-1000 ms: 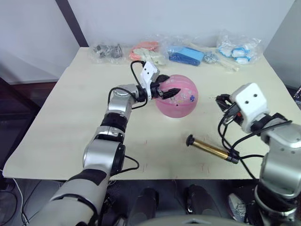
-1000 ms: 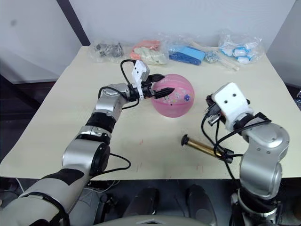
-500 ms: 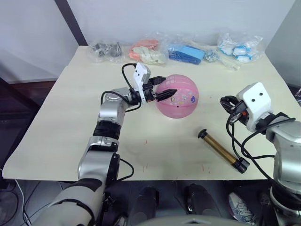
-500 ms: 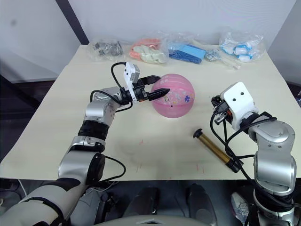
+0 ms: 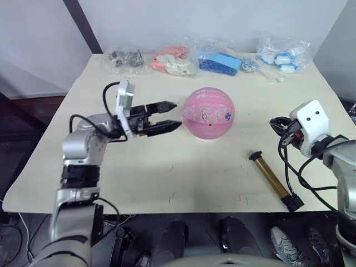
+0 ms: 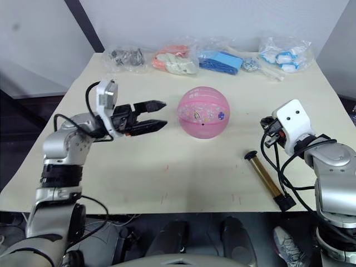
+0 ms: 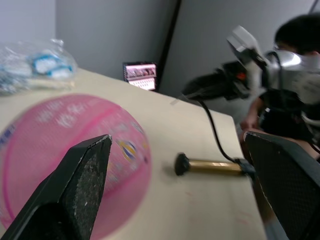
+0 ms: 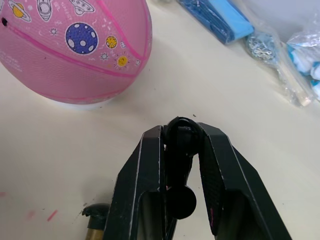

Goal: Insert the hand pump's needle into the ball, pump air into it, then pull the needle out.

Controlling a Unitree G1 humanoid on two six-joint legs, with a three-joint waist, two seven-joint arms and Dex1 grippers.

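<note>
Round ball free on the surface, pump lying beside it, its hose fitting held

On the pale surface (image 6: 183, 167) your pink rubber ball (image 6: 203, 112) looks light and rolls easily; left gripper (image 6: 151, 114) spread, empty. The stiff brass hand pump (image 6: 266, 179) lies near the front edge: take its cylinder. Right gripper (image 8: 181, 150) pinches its black hose fitting.

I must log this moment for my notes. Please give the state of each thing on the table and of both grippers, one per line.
Round pink rubber ball: inflated, resting free on the table.
Brass-gold cylinder hand pump: lying flat on the table.
Left gripper: fingers open, beside the ball, apart from it.
Right gripper: fingers shut on the pump's black hose fitting.
Clear plastic bags: lying along the table's far edge.
</note>
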